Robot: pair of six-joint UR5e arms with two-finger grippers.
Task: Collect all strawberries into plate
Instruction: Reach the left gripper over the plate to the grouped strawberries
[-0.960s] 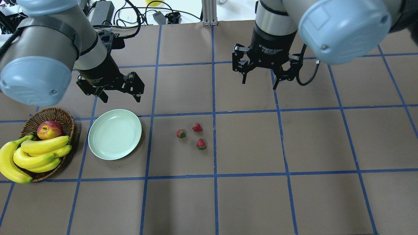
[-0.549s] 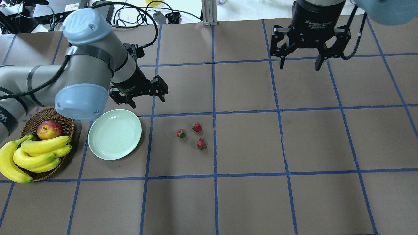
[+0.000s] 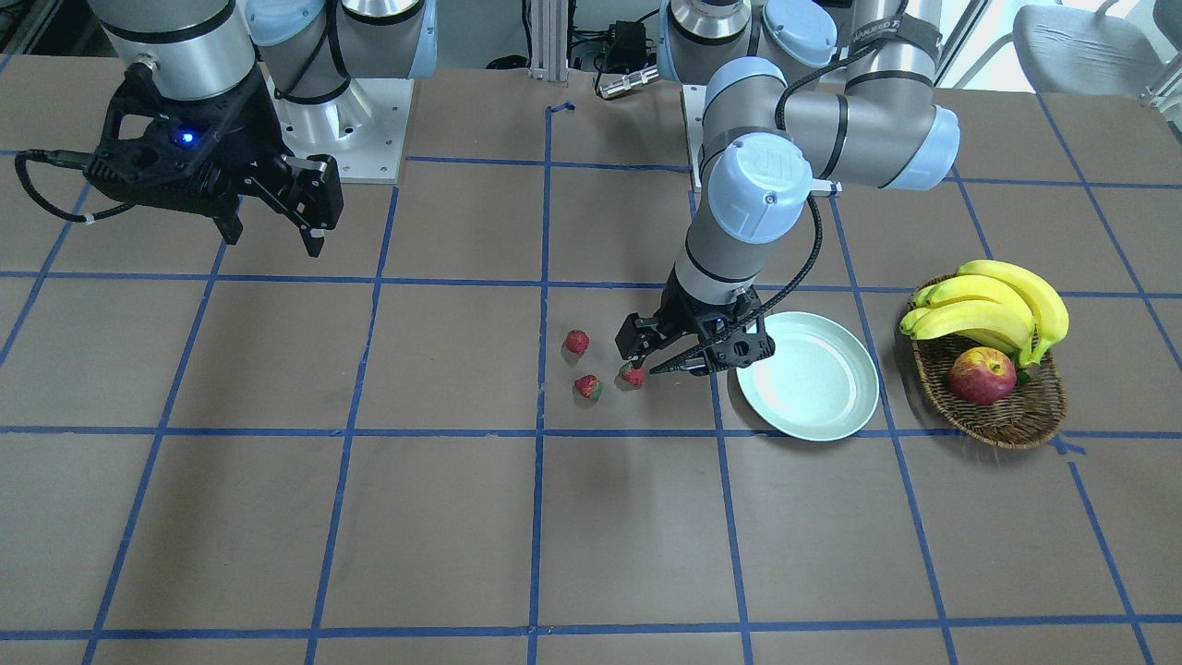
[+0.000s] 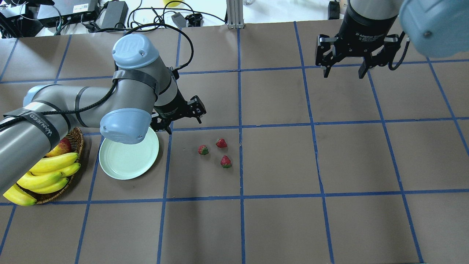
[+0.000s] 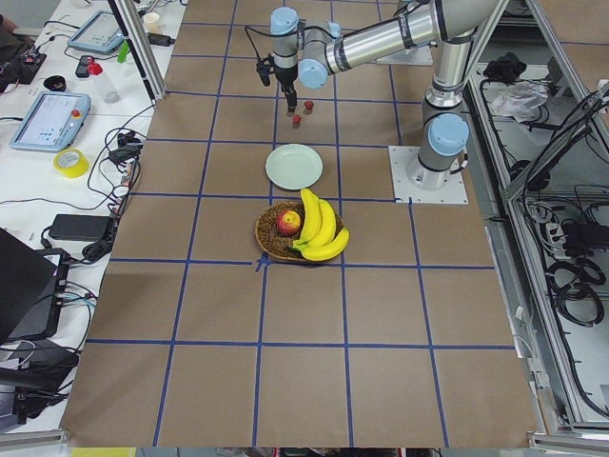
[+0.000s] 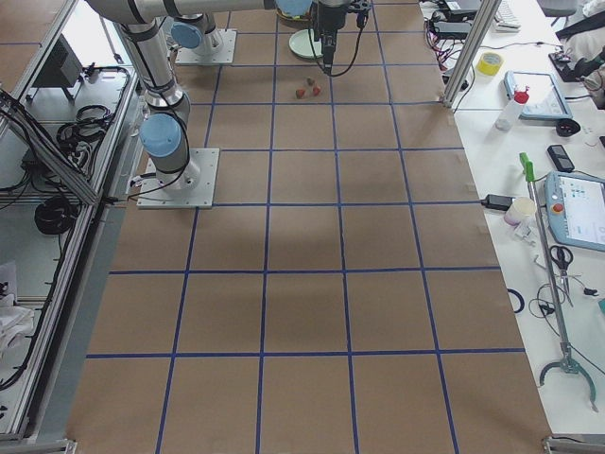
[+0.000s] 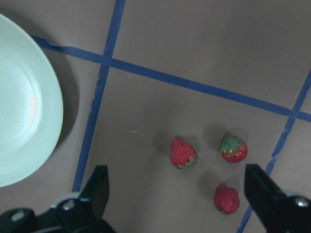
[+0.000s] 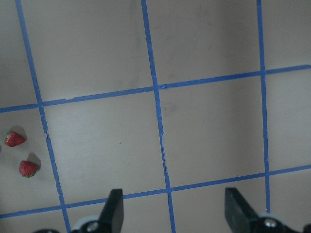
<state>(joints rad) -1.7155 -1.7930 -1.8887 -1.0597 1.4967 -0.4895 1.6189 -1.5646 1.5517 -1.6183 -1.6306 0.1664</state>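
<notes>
I have the left fingers spread wide with nothing between them. They hang over the counter just past the far right rim of the plate, pointing down toward the berries. From the wrist camera I see the plate's edge off to one side and all three strawberries ahead, in the gap between the two finger tips. In the front view one tip lines up with the nearest berry, but the overhead view shows clear counter between them, so I read no contact. The left arm reaches across above the plate's far part and covers a bit of it.

The strawberries sit in a tight little group on the counter, none on the plate, one square over from it and just left of the middle line of blue tape. The one closest to the plate shows the most green.

The right fingers are also wide apart and hold nothing. They hover high over the far right squares, well apart from the berries; two berries show only at the left edge of that wrist view.

Beside the plate, on its other side, a basket holds bananas and an apple.
</notes>
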